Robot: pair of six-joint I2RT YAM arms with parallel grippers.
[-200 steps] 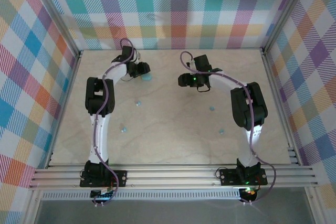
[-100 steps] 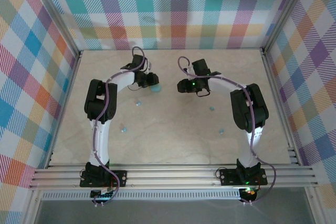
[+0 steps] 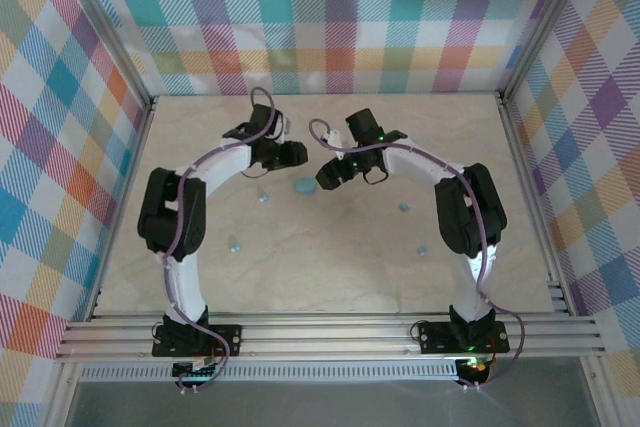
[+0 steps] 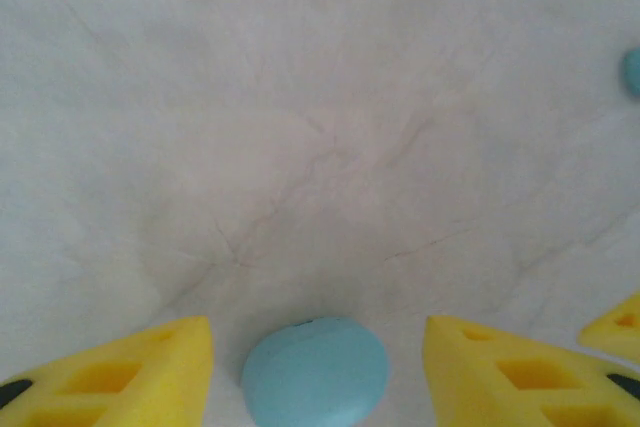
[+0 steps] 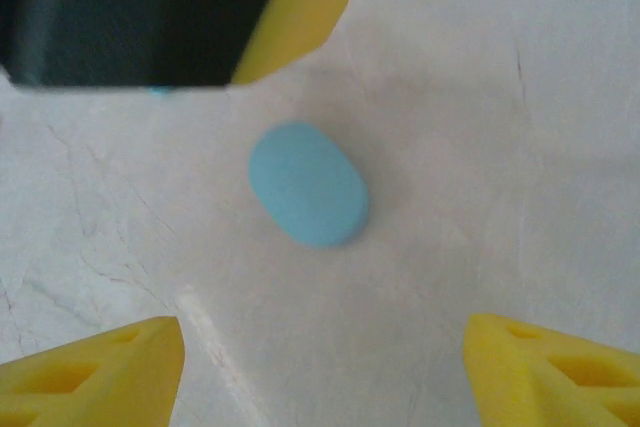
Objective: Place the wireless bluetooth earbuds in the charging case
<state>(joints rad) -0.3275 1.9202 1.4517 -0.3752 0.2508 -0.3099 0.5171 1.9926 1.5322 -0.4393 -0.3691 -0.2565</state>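
Observation:
One light-blue oval charging case (image 3: 303,185) lies shut on the pale table, between the two arms. My left gripper (image 3: 292,156) hangs just behind it, open; in the left wrist view the case (image 4: 315,375) sits between the yellow fingers (image 4: 150,372) with a gap on each side. My right gripper (image 3: 326,176) is open to the right of the case, and in its view the case (image 5: 307,184) lies ahead of the wide-spread fingers (image 5: 100,367). Tiny teal earbuds lie loose on the table: two on the left (image 3: 263,196) (image 3: 236,243), two on the right (image 3: 404,207) (image 3: 422,250).
The left gripper's yellow finger and black body (image 5: 285,17) sit close beyond the case in the right wrist view. Aluminium rails (image 3: 330,332) edge the table's near side, and checked walls (image 3: 330,17) close off the back and sides.
The left gripper brought the case from the back of the table toward the middle, set it down and opened. The right gripper swung left toward the case and opened wider.

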